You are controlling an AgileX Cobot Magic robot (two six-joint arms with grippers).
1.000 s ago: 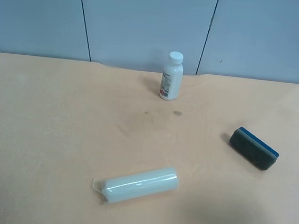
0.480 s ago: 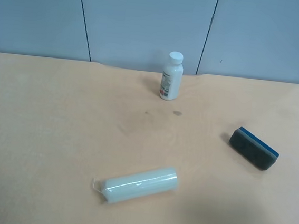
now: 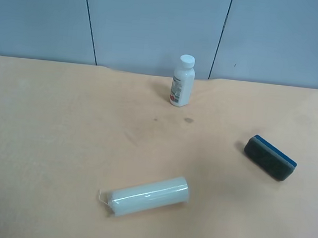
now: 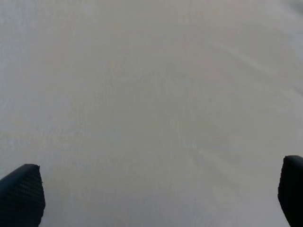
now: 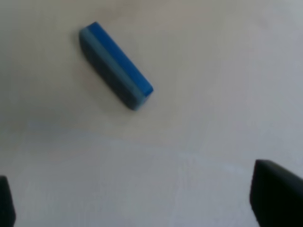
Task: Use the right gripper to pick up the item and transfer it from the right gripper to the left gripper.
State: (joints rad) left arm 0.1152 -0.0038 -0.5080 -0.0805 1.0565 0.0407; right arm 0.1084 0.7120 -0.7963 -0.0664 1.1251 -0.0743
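Not started: whiteboard eraser (image 5: 116,66) lies ungrasped, right gripper (image 5: 135,201) and left gripper (image 4: 156,194) both spread empty; pick, handover pending.

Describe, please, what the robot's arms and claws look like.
Little shows. Of the right claw, only two plain, near-black fingertips are in view, blurred. The left claw's fingertips are dark too, with a fine grid texture. No arms, cables or markings appear in any view.
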